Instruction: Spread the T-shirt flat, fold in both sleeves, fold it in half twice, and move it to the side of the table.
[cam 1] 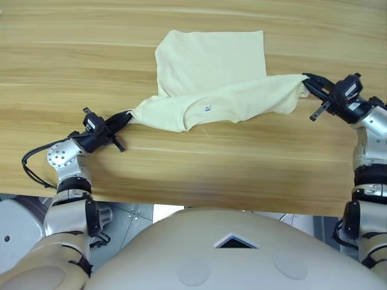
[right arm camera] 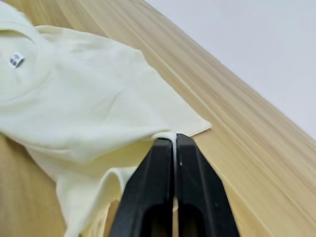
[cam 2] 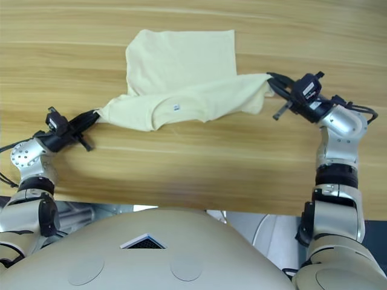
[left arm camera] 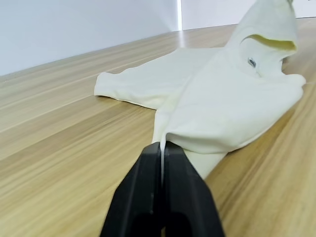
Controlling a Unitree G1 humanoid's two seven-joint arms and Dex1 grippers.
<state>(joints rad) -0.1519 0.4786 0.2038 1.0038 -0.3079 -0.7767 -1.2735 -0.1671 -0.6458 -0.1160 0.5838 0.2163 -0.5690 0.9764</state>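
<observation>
Spreading the T-shirt [cam 1: 211, 66] flat on the table [cam 1: 181, 169] requires even outward tension. In the eye view, left gripper [cam 1: 126, 116] and right gripper [cam 1: 308, 82] each clamp a bunched edge at opposite ends. Left wrist view: fingers [left arm camera: 148, 173] pinched on cloth; pull low. Right wrist view: same grasp; draw outward evenly.

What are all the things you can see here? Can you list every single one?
T-shirt: one, pale yellow, middle of the table, far part lying flat, near part bunched and stretched between the two grippers.
label: one, small and white, on the T-shirt by its neck opening.
table: one, light brown wood, under everything.
left gripper: one, black fingers, shut on the T-shirt's left end.
right gripper: one, black fingers, shut on the T-shirt's right end.
</observation>
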